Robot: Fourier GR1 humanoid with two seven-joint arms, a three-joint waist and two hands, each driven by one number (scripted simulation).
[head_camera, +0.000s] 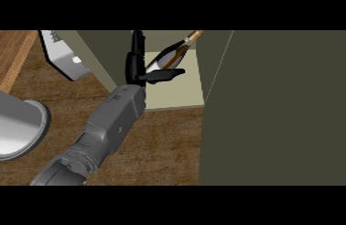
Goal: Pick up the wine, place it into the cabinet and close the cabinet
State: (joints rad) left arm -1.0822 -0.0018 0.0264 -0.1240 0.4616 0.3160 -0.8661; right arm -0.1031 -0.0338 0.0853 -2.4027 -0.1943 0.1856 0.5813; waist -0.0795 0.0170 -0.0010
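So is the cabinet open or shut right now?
Open. The cabinet shows its pale inside, with the wine bottle and the robot hand in it; its dark door stands swung out at right.

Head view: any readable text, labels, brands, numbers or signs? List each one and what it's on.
No readable text anywhere in this view.
Wine bottle: gold neck and dark body, with no legible label or brand.
Cabinet: plain surfaces with no markings.
Counter: wood grain only.
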